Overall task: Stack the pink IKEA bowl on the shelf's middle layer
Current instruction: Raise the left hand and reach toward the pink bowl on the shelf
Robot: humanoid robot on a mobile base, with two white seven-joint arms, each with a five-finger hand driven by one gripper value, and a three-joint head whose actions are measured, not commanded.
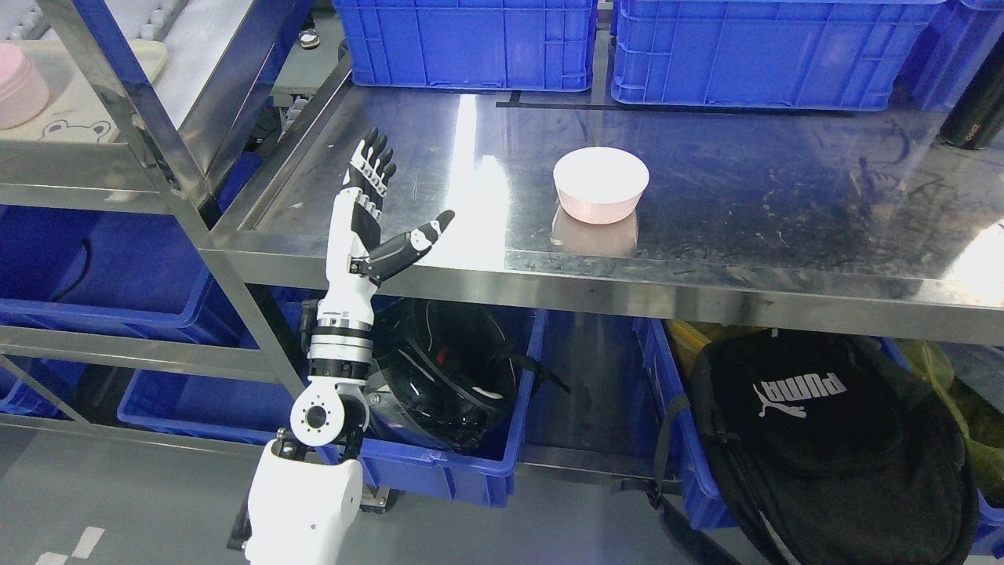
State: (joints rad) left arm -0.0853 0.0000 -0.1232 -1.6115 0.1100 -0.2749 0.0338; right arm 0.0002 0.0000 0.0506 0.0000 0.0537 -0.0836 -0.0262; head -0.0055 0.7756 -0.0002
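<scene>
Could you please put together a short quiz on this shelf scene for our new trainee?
1. True or false: the left hand is grasping the pink bowl.
2. Which way up does the pink bowl sit on the steel shelf? A) upright B) upside down C) on its side
3. What stands along the back of that shelf?

Key
1. False. The hand is open, fingers spread, and well apart from the bowl, to its left.
2. A. Its rim faces up and its base rests on the shelf.
3. Blue plastic crates, side by side.
</scene>
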